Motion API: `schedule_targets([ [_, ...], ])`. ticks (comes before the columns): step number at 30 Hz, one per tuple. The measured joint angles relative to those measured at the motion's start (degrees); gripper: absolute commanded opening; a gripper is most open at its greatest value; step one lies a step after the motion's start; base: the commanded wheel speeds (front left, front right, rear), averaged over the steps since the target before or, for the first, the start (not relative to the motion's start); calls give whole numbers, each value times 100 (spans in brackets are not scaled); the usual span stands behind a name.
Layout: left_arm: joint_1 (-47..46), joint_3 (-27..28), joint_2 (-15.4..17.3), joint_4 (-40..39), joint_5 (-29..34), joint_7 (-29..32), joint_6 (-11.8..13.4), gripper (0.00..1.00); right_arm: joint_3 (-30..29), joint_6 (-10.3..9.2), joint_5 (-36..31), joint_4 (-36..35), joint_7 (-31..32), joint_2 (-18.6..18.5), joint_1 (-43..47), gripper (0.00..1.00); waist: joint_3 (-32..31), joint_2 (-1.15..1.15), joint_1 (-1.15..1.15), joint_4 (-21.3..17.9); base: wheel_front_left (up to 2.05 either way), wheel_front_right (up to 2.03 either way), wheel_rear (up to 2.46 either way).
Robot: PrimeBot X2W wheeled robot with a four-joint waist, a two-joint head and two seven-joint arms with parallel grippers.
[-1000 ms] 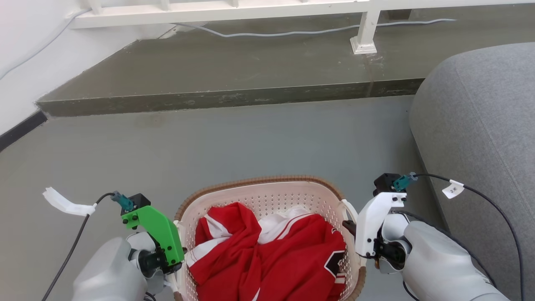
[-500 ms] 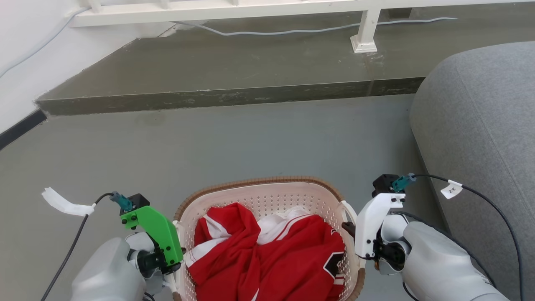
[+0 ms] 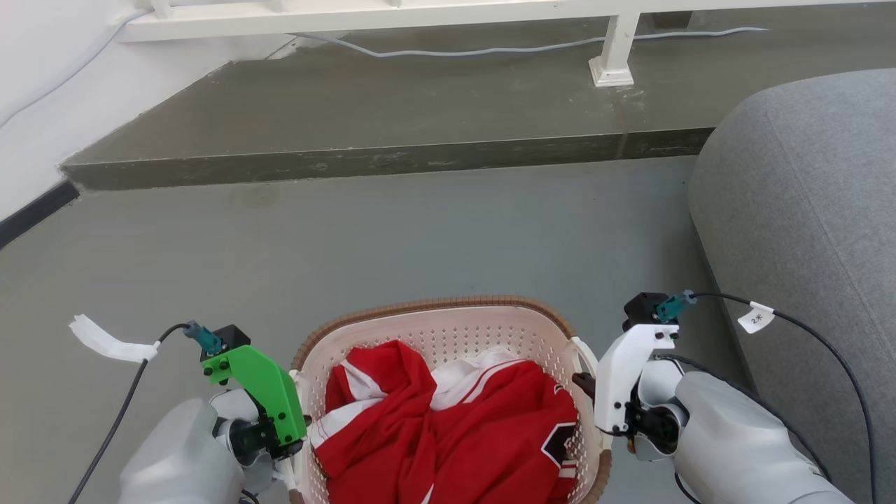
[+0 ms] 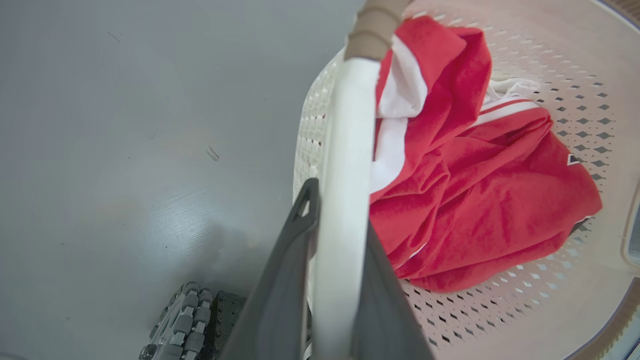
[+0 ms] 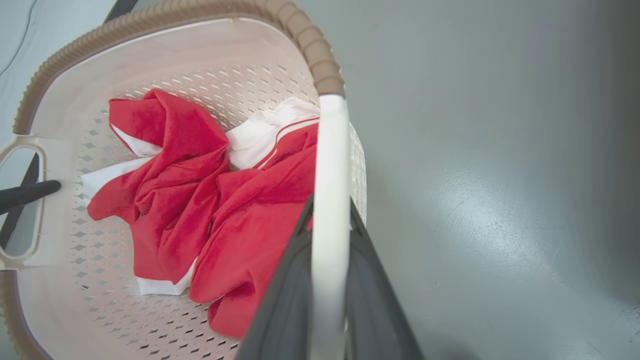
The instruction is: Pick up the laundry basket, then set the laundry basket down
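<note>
cream-white plastic, holes all over: is that what you've got hold of? asks the other.

yes, i say. it's the small cream-white perforated plastic laundry basket (image 3: 427,306), rounded-rectangular, with a brown woven-look rim and a white loop handle on each short side. a crumpled red and white garment (image 3: 476,427) lies inside it.

where is it?

low in front of me, between my two arms, over the smooth grey floor (image 3: 420,231). the grey fabric sofa (image 3: 805,196) is near it on my right. i cannot tell whether its base touches the floor.

and your grippers?

my left gripper (image 4: 340,215) has its two dark fingers pressed tight on the left loop handle (image 4: 350,125), one finger outside the basket and one inside. my right gripper (image 5: 330,210) is clamped the same way on the right loop handle (image 5: 327,175). both handles run straight up between the fingers in my wrist views.
</note>
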Motion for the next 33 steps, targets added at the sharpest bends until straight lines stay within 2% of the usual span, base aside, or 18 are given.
schedule_targets([
  [17, -141, -31, 32, -78, 0, -160, 0, 0, 90, 0, 10, -60, -102, -37, -188, 0, 324, 0, 0, -10, 0, 0, 0],
  [33, -591, -103, 44, -230, 254, -843, -5, 0, 105, 0, -40, -100, -622, -115, -644, 0, 1282, 0, 0, -12, 0, 0, 0],
])
